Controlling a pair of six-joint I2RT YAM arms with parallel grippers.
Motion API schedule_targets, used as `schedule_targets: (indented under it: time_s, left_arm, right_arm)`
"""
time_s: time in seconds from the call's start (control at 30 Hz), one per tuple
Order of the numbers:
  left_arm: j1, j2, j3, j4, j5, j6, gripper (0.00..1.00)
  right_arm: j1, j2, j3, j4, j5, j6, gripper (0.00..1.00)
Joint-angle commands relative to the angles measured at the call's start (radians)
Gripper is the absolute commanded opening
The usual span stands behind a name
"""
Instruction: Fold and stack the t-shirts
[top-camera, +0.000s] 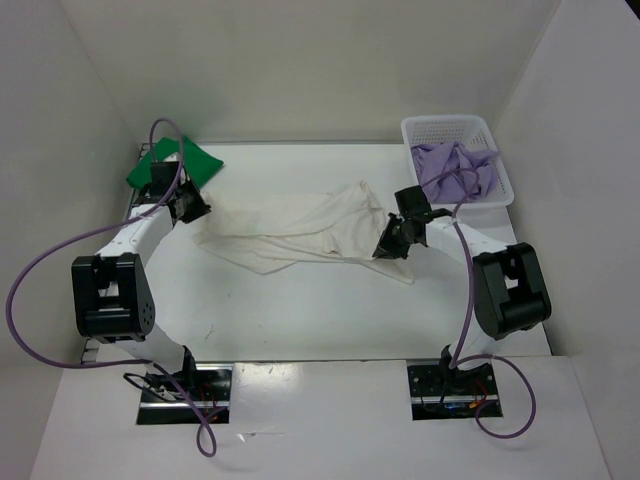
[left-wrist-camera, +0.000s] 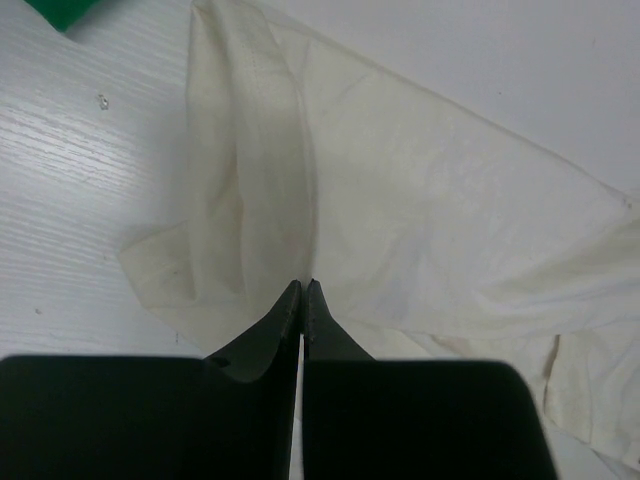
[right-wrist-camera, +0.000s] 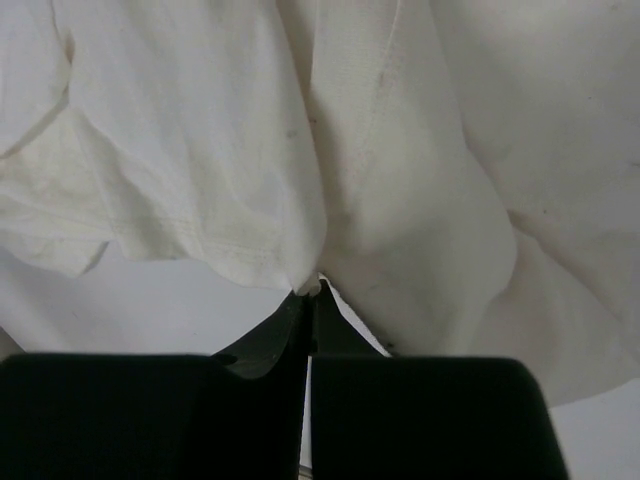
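The cream-white t-shirt (top-camera: 300, 232) lies stretched and rumpled across the middle of the table between both arms. My left gripper (top-camera: 197, 209) is shut on its left end; in the left wrist view the cloth (left-wrist-camera: 400, 200) runs straight into my closed tips (left-wrist-camera: 302, 288). My right gripper (top-camera: 384, 247) is shut on its right part; the right wrist view shows a pinched hem (right-wrist-camera: 250, 230) at the closed tips (right-wrist-camera: 312, 290). The green t-shirt (top-camera: 172, 163) lies folded at the back left. The lavender t-shirt (top-camera: 455, 168) is bunched in the basket.
The white mesh basket (top-camera: 480, 128) stands at the back right against the wall. White walls close in the table on the left, back and right. A corner of the green shirt (left-wrist-camera: 62, 12) shows at the top left of the left wrist view.
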Motion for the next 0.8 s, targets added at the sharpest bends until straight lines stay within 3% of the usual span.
schedule_targets:
  time_s: [0.0, 0.2, 0.33, 0.57, 0.77]
  left_arm:
    - [-0.008, -0.031, 0.042, 0.041, 0.066, -0.095, 0.00]
    - [-0.035, -0.039, 0.292, -0.043, 0.091, -0.138, 0.00]
    - [0.006, -0.062, 0.487, -0.064, 0.200, -0.227, 0.00]
    - [0.104, -0.114, 0.844, -0.054, 0.286, -0.391, 0.00]
    - [0.184, -0.159, 1.024, -0.109, 0.260, -0.407, 0.00]
  right_arm:
    - [-0.005, -0.046, 0.089, -0.028, 0.017, -0.020, 0.00]
    - [-0.005, -0.163, 0.399, -0.227, 0.075, -0.094, 0.00]
    - [-0.005, -0.172, 0.770, -0.321, 0.120, -0.134, 0.00]
    - [-0.005, -0.141, 1.380, -0.354, 0.222, -0.191, 0.00]
    - [-0.005, -0.144, 1.691, -0.292, 0.253, -0.231, 0.00]
